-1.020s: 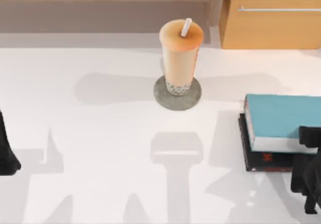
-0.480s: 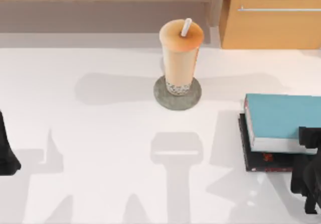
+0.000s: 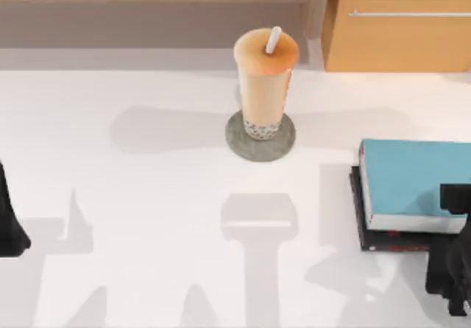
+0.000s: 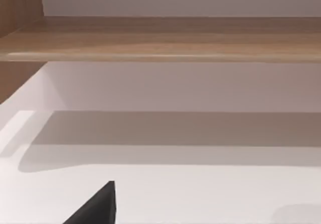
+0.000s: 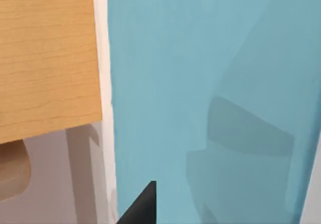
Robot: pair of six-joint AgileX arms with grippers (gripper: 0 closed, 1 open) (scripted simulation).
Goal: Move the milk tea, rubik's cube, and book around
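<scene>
Book [image 3: 412, 177] on black book [image 3: 390, 240], right claw [image 3: 455, 218] over it

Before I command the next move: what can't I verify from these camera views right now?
- Right gripper: top view's right edge crops it; finger state unreadable.
- Left gripper: left edge crops it; same.
- Book: right end cut off; right arm covers its near corner.
- Black book: mostly hidden beneath the book.

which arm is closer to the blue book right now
Right. The right arm sits at the book's near right corner, overlapping it from above; the left arm is parked far across the table at its left edge.
</scene>
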